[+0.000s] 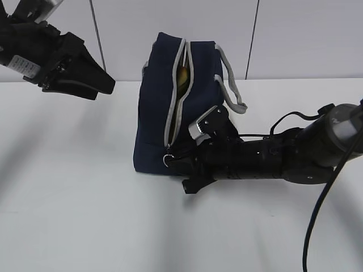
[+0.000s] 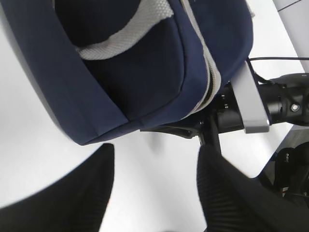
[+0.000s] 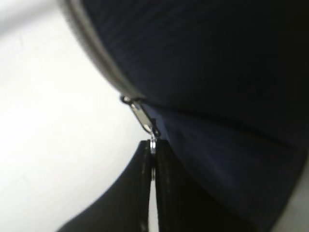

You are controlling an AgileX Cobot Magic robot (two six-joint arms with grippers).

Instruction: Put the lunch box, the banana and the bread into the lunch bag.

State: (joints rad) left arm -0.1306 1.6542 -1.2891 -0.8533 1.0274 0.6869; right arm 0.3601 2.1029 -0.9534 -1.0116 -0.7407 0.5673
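the boxy navy-blue fabric lunch bag (image 1: 170, 107) stands on the white desk (image 1: 74, 215) with its grey zipper track (image 1: 177, 90) facing the camera, running from the top of the bag down to the bottom front corner. the track gapes, and a sliver of yellow, likely the banana (image 1: 182, 76), shows inside near the top; the lunch box and the bread are not visible.

the right tool (image 3: 153, 150) is clenched on the small metal ring pull (image 3: 153, 140) of the zipper slider (image 3: 141, 115), which sits at the low end of the track, close to the desk. so the whole open length of the zipper lies above the tool, and closing it would probably mean drawing the pull up along that line.

the left tool (image 1: 105, 85) hangs released, well apart at the upper left, holding nothing; the right arm is plainly the nearer one.
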